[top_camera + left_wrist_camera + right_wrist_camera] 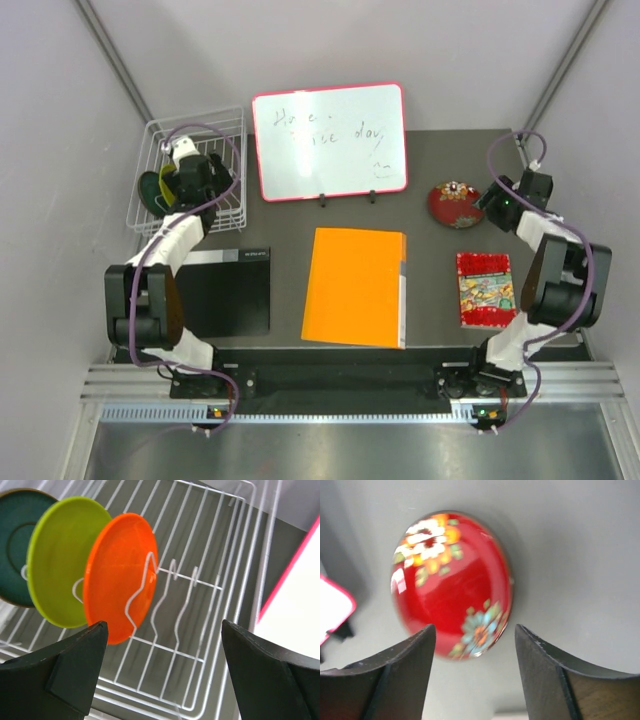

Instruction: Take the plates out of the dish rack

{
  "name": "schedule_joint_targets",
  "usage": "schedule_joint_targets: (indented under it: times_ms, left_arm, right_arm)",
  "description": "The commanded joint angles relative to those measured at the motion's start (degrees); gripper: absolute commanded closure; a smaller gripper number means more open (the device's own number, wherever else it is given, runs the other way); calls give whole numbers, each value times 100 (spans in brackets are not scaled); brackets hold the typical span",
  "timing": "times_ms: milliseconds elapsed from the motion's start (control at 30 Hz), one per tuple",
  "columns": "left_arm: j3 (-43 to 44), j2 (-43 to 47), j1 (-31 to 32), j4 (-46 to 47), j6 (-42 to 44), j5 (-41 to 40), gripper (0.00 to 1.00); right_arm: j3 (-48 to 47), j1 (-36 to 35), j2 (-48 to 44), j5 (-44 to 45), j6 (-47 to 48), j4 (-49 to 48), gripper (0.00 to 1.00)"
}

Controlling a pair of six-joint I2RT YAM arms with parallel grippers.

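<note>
**Red plate down, three in the rack**

Your right gripper (475,630) has its jaws apart over the red plate (452,580). The plate lies flat on the table (430,290), right of the whiteboard (330,140) and above the booklet (486,290). In the wrist view its near edge sits between the two fingers, with a clear gap on the right finger's side. Nothing is clamped.

Your left gripper (165,625) hangs over the rack (235,205) at the table's far left corner, jaws spread wide and holding nothing. Three plates stand on edge in the tines, side by side: teal (12,545), then green (57,565), then orange (120,565). The orange plate is the one nearest your left finger.
</note>
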State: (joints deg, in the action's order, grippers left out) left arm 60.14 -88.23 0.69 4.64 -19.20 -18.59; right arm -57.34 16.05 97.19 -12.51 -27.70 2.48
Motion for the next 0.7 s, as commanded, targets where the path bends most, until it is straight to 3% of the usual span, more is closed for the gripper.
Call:
schedule_joint_targets:
  times_ms: [0,300,467,667]
  left_arm:
    - [314,-98,-34,309,233,-810,1]
    - [490,-450,-218,415,426,-1568,1]
    - [534,-748,-341,546,374,-1411,2]
    - [543,-1100,-569,897,172,-990,14]
  right_arm:
    - [214,-251,-1017,214,239,182,35]
    - [768,-840,-1720,328,248,244,34]
    - [979,-999,-1844,320,213,148,35]
    - [1181,-1025,-1800,258,265,16,37]
